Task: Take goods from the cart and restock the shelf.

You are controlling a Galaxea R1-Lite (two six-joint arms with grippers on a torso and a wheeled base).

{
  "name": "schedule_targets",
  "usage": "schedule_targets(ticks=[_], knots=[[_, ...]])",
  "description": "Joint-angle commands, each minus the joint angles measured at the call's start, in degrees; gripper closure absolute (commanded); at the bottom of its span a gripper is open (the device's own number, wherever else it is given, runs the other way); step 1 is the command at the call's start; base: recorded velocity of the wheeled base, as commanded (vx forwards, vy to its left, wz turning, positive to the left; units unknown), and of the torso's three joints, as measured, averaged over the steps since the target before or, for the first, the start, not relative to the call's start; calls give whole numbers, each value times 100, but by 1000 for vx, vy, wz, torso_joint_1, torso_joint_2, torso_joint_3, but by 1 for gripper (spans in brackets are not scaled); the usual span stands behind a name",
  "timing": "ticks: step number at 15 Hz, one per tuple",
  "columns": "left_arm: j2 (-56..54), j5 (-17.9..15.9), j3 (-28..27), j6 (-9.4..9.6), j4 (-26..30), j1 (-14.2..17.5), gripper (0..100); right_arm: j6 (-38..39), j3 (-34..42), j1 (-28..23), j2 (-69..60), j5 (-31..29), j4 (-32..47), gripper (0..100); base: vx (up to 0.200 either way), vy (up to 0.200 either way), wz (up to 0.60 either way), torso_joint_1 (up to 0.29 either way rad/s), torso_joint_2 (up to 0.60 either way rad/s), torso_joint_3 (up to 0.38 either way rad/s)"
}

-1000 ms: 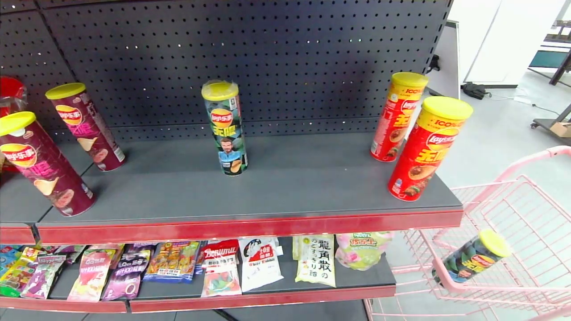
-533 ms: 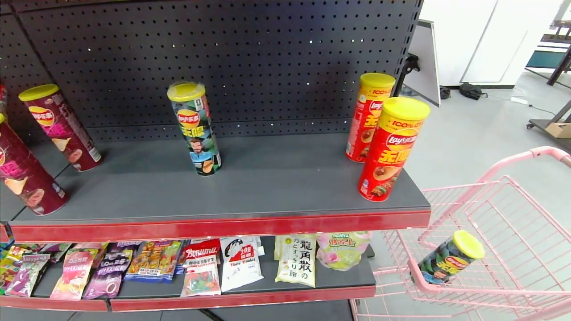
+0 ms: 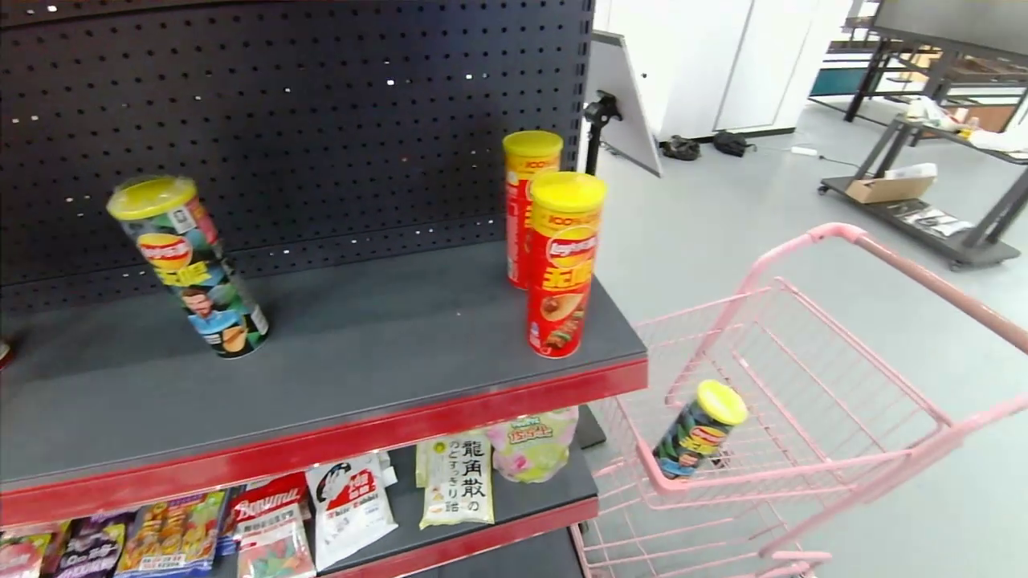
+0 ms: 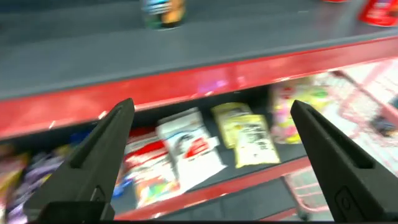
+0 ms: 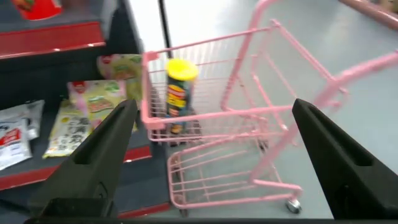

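Left gripper (image 4: 211, 104) spread wide and empty, level with the shelf's red front edge; right gripper (image 5: 214, 103) likewise released, holding nothing, facing the pink cart (image 3: 835, 233); one green chip can (image 3: 700, 429) in the cart's corner nearest the shelf (image 3: 361, 353); matching can (image 3: 189, 269) and two red cans (image 3: 562, 265) standing on the shelf; snack bags (image 3: 454, 482) on the tier beneath.

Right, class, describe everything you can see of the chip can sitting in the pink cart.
The chip can is a tall tube with a flat yellow lid and a dark green printed wrap with a red-and-yellow logo. Lid on, undented, it stands on its base in the pink cart, in the basket corner nearest the shelf, close against the wires.
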Motion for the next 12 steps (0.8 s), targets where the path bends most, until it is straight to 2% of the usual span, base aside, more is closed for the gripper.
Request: schedule_targets(ticks=[1, 3, 9, 12], knots=[[5, -2, 1, -4, -5, 2, 0, -1, 1, 1, -2, 4, -2, 0, 0, 0, -600, 7, 7, 2], [5, -2, 1, -4, 3, 2, 0, -1, 1, 1, -2, 4, -2, 0, 0, 0, -600, 10, 0, 0], [5, -2, 1, -4, 3, 2, 0, 8, 1, 1, -2, 12, -11, 0, 0, 0, 0, 0, 0, 0], [5, -2, 1, -4, 3, 2, 0, -1, 1, 1, -2, 12, -11, 0, 0, 0, 0, -121, 295, 176]])
